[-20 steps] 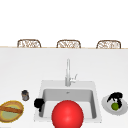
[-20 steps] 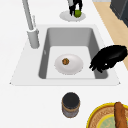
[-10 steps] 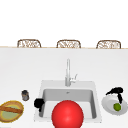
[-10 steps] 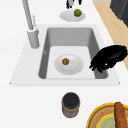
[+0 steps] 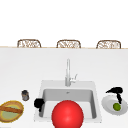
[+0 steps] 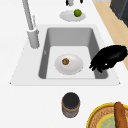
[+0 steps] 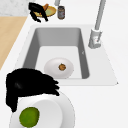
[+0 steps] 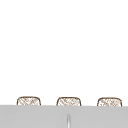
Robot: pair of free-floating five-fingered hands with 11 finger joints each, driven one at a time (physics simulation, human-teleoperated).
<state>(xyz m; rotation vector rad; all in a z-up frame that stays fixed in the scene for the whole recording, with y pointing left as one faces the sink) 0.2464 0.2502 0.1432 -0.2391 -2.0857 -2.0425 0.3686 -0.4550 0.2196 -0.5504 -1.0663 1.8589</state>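
Note:
My right hand (image 5: 116, 91) hovers just above the back edge of a white plate (image 5: 109, 106) on the counter right of the sink, fingers loosely extended and holding nothing. A green lime (image 5: 116, 106) lies on that plate, just below the fingertips. From the right side the same hand (image 7: 28, 85) spreads over the plate (image 7: 53, 109) beside the lime (image 7: 29, 117). My left hand (image 5: 38, 103) hangs idle at the sink's front left corner, fingers relaxed downward, seen also as the left hand (image 6: 110, 58). A second white plate (image 6: 75, 67) in the basin carries a small brown item (image 6: 65, 61).
A large red ball (image 5: 67, 115) shows only in the front view. The faucet (image 5: 68, 72) rises behind the basin. A dark jar (image 5: 25, 95) and a yellow bowl (image 5: 15, 103) holding a brown stick stand on the left counter. Several wicker chair backs (image 5: 68, 44) line the far side.
My right hand has lifted up and back from the lime, which stays on its plate. The left hand has not moved.

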